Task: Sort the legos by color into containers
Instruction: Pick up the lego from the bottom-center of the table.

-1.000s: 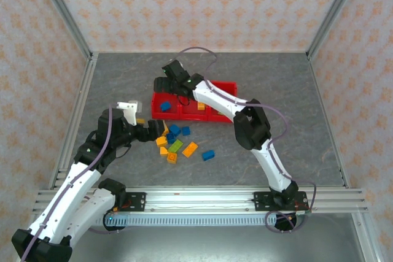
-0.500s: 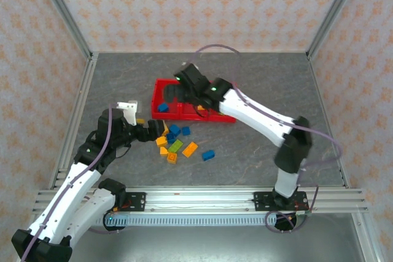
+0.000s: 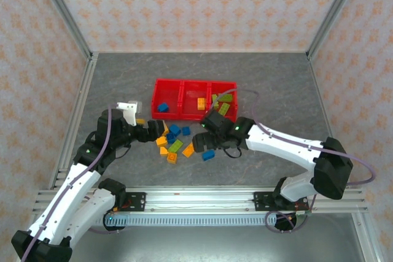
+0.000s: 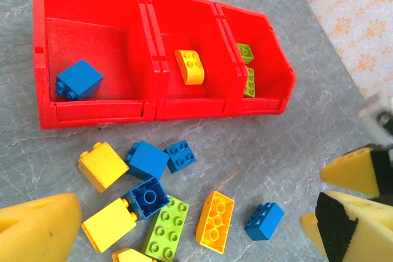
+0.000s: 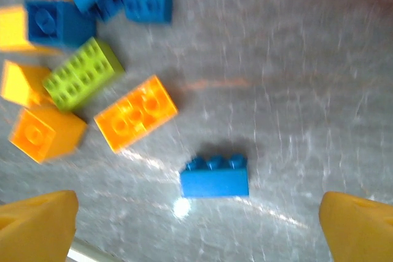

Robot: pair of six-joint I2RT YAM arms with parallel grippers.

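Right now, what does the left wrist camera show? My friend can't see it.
Three joined red bins sit at the top: a blue brick in the left one, a yellow brick in the middle, green bricks in the right. Below them, loose bricks in blue, yellow, orange and green lie on the grey table.

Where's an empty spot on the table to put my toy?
The widest bare patch of table lies between the red bins and the back wall. Another lies right of the bins, up to the side rail. It is crowded in front of the bins: loose bricks lie packed there, with the open left pincer and right pincer over them.
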